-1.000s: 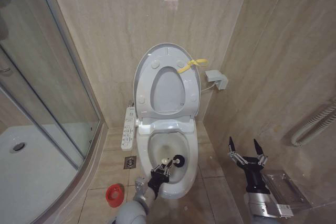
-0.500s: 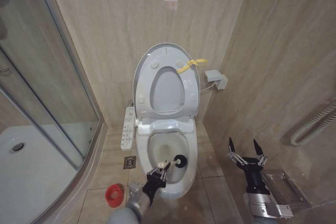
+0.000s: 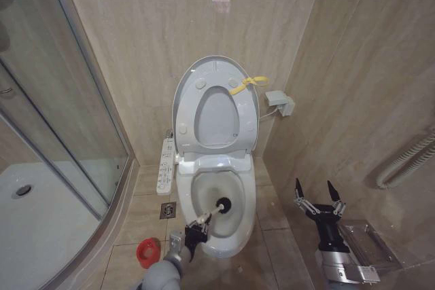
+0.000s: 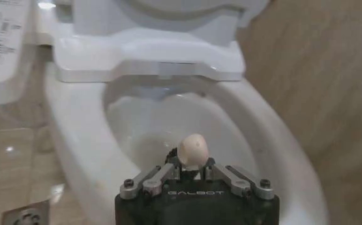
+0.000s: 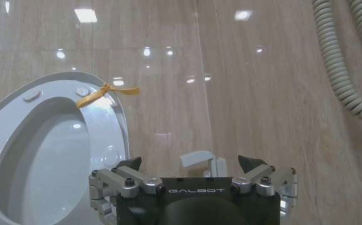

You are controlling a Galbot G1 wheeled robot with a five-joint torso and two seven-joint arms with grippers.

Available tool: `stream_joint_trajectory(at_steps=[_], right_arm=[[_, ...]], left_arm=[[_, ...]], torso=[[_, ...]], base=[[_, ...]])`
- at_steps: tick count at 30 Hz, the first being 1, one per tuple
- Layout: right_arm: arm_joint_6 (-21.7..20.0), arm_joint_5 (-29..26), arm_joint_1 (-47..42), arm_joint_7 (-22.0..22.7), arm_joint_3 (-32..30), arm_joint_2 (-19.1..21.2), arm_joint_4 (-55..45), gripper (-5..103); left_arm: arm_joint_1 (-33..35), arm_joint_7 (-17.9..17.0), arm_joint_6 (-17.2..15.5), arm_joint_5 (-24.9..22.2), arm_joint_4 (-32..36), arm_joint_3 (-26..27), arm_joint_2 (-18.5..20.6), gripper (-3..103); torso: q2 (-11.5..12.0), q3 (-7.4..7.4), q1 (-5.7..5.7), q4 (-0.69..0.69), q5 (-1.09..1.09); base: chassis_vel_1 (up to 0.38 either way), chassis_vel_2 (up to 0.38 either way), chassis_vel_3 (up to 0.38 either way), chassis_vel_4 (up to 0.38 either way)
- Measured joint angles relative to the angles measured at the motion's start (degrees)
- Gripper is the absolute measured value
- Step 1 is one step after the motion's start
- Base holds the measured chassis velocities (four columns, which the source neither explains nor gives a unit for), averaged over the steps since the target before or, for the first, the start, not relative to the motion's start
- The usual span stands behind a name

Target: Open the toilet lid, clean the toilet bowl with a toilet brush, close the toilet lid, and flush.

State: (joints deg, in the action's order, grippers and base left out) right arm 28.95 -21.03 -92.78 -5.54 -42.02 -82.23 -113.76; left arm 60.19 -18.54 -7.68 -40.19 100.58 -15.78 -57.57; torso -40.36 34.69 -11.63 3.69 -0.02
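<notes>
The toilet lid (image 3: 215, 66) stands upright against the wall, a yellow ribbon (image 3: 248, 83) tied to its rim, and the seat is raised against it. Below, the toilet bowl (image 3: 246, 212) is uncovered. My left gripper (image 3: 196, 226) hovers at the bowl's front rim, shut on the white handle of the toilet brush (image 3: 223, 204), whose black head sits inside the bowl. In the left wrist view the handle's rounded end (image 4: 193, 147) pokes up between the left gripper (image 4: 192, 166) fingers, over the bowl (image 4: 81, 140). My right gripper (image 3: 318, 202) waits open to the right of the toilet, and the right gripper (image 5: 190, 164) faces the wall to the right of the lid.
A red cup holder (image 3: 147, 252) and a floor drain (image 3: 168, 210) sit on the tiles left of the bowl, beside the button panel (image 3: 166, 164). The glass shower enclosure (image 3: 61, 134) takes the left side. A wall box (image 3: 280, 102), a coiled hose (image 3: 408, 161) and a metal rack (image 3: 370, 242) are on the right.
My left gripper has drawn back and left toward the bowl's front rim, pulling the brush head a little leftward inside the bowl. The right arm has not moved.
</notes>
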Motion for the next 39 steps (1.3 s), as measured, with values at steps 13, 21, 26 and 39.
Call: stream_joint_trajectory(at_steps=[13, 21, 26, 39], right_arm=[[0.61, 0.2, -0.83, -0.53, 0.3, -0.4, -0.54, 100], [0.93, 0.41, -1.12, -0.75, 0.17, -0.75, -0.58, 100], [0.99, 0.46, -0.62, -0.8, 0.26, -0.89, -0.26, 100], [0.7, 0.94, 0.18, -0.81, 0.49, -0.46, 1.06, 100]], left_arm=[[5.47, 1.34, 2.37, 0.32, 9.47, 12.15, 0.63, 16], [9.1, 1.12, 3.93, 1.88, 13.9, 12.56, -0.05, 16], [10.42, 2.32, 7.84, 8.66, 12.08, 10.17, -0.88, 16], [10.06, 1.78, 9.04, 19.21, 11.89, -0.33, -1.43, 16]], torso=[[0.0, 0.0, 0.0, -0.03, 0.01], [0.0, 0.0, 0.0, -0.02, 0.02], [0.0, -0.01, 0.0, -0.02, 0.02], [0.0, -0.01, 0.0, -0.03, 0.03]], base=[[0.0, 0.0, 0.0, 0.0], [0.0, 0.0, 0.0, 0.0], [0.0, 0.0, 0.0, 0.0], [0.0, 0.0, 0.0, 0.0]])
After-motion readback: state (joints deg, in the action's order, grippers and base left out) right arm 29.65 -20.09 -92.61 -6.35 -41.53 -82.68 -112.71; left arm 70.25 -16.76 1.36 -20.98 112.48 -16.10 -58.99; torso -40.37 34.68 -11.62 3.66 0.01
